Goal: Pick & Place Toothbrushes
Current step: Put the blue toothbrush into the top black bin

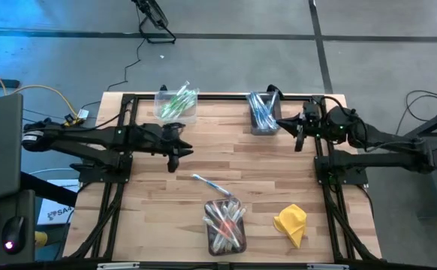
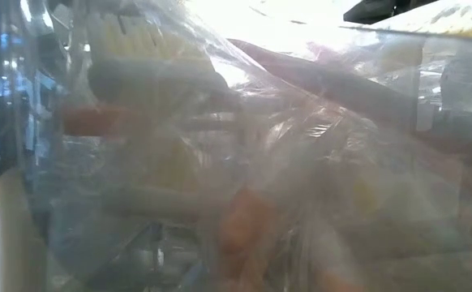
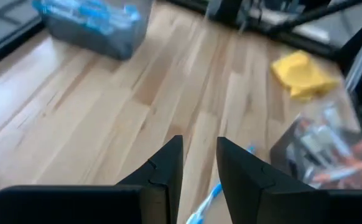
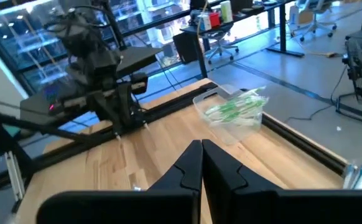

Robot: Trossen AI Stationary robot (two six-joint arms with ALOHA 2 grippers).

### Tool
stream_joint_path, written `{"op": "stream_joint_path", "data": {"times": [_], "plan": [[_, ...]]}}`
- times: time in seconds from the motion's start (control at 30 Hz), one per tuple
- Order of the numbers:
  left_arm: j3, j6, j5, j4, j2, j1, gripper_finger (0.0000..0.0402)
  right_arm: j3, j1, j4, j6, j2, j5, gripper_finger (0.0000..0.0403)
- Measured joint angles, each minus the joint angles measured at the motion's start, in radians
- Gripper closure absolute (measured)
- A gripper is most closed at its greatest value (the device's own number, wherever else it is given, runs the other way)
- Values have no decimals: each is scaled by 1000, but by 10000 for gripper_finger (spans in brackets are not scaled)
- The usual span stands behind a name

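Bare table (image 1: pixel 278 161) lies between three bins; one loose toothbrush (image 1: pixel 207 183) lies beside the near bin (image 1: pixel 225 225).

Overhead looks down; low view pressed against bin (image 2: pixel 220 162)

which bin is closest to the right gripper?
The bin of blue toothbrushes at the table's far edge. The shut right gripper hangs just beside it; the green-brush bin sits far-left, and the orange-brush bin at the near edge.

You have three plastic bins (image 1: pixel 176 105) on the table, each holding too many toothbrushes (image 1: pixel 224 221) to count, one loose toothbrush (image 1: pixel 208 184) lying outside them, one yellow cloth (image 1: pixel 290 223), and two arms.
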State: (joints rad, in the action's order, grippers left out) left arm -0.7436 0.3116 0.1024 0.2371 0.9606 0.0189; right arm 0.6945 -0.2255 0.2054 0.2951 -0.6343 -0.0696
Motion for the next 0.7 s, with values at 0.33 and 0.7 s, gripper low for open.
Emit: {"op": "stream_joint_path", "data": {"times": [0.33, 0.7], "plan": [[-29, -74, -17, 173, 132, 0, 307, -1, -34, 0, 22, -72, 49, 401], [-29, -293, -80, 138, 303, -7, 301, -1, -43, 2, 79, -155, 92, 401]]}}
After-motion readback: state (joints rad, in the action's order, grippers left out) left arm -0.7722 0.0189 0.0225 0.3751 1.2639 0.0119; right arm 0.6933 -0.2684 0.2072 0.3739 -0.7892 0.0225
